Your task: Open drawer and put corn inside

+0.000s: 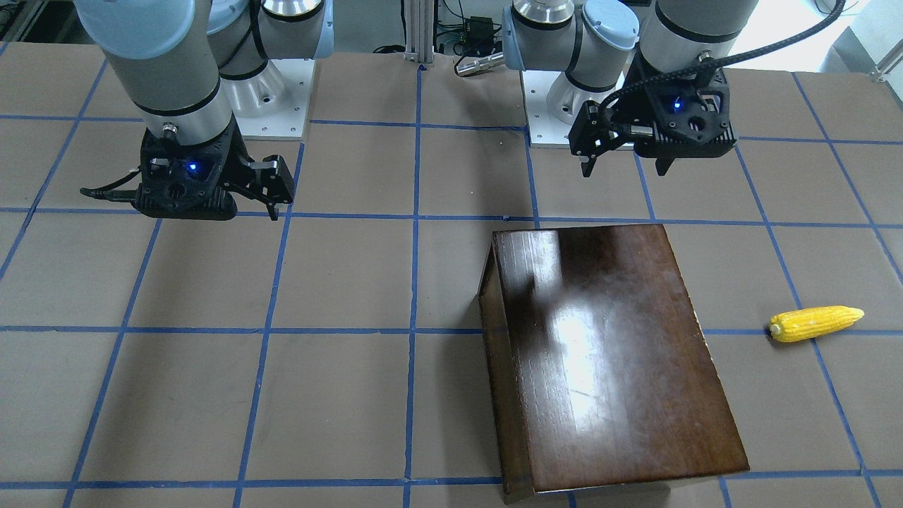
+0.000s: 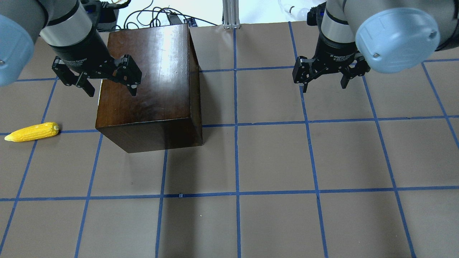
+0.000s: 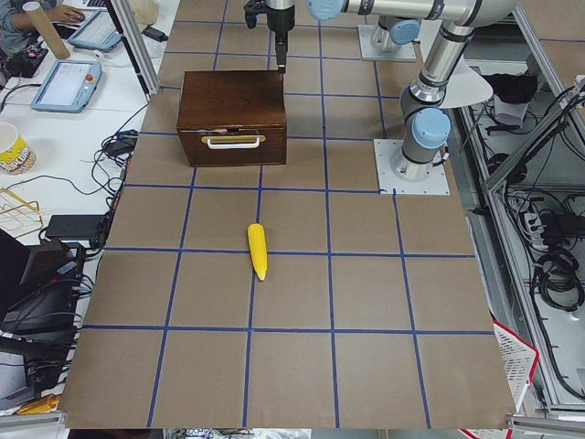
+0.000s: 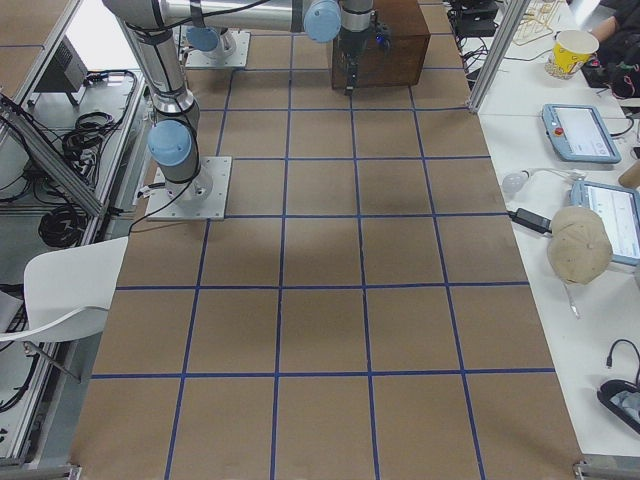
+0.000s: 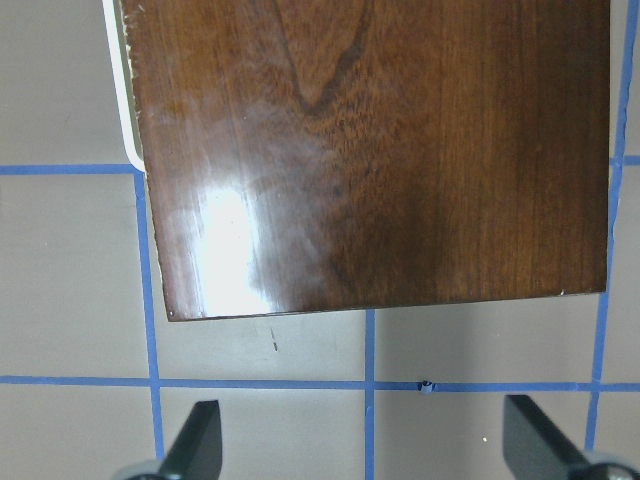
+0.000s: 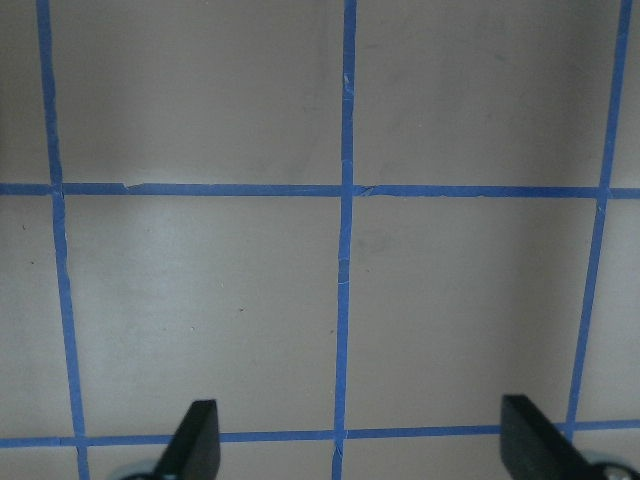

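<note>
The glossy dark-brown box (image 2: 150,79) stands on the table's left half and also shows in the front view (image 1: 607,346). Its drawer (image 3: 233,146) is closed; the front panel with a white handle faces the table's left end. The yellow corn (image 2: 32,132) lies on the table left of the box, apart from it, and also shows in the front view (image 1: 815,323). My left gripper (image 2: 107,80) is open and empty, hovering over the box's near left edge (image 5: 370,150). My right gripper (image 2: 324,80) is open and empty above bare table.
The table (image 2: 272,161) is brown with a blue tape grid. The arm bases (image 1: 564,106) stand at the robot's edge. Cables and an aluminium post (image 2: 229,14) lie beyond the far edge. An operators' desk with tablets (image 3: 69,82) stands along the table's far side.
</note>
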`<state>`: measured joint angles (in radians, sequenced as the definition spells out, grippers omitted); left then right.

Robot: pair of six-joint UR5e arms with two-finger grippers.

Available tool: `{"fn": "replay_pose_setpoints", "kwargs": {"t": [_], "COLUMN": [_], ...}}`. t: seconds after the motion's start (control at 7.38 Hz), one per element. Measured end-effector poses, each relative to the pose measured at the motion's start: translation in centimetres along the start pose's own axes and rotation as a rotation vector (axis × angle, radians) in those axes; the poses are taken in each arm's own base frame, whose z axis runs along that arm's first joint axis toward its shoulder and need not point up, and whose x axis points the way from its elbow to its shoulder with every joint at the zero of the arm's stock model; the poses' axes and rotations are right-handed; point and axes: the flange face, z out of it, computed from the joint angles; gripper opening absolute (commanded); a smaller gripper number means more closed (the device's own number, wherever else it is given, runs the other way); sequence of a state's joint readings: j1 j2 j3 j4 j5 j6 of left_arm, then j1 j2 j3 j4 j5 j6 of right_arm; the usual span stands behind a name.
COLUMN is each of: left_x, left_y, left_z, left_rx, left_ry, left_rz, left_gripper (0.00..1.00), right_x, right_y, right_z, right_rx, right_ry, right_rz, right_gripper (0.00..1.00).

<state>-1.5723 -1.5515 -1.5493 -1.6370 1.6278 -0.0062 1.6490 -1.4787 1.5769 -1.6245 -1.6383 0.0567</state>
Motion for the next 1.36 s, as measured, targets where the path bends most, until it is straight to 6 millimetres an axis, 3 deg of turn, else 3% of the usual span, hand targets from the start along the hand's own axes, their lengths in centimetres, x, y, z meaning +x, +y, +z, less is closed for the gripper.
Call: {"fn": "replay_pose_setpoints", "kwargs": {"t": [1.36], "left_x": [-0.52], "left_y": [-0.21], "left_z": [0.06], "left_rx": [-0.005], "left_ry": [0.035], "left_rz": [0.067], "left_gripper": [1.00], "right_x": [0.00], "right_y": [0.00], "right_z": [0.00], "right_rx": [0.000], "right_ry": [0.000], "right_rz": [0.000], "right_gripper": [1.00]}}
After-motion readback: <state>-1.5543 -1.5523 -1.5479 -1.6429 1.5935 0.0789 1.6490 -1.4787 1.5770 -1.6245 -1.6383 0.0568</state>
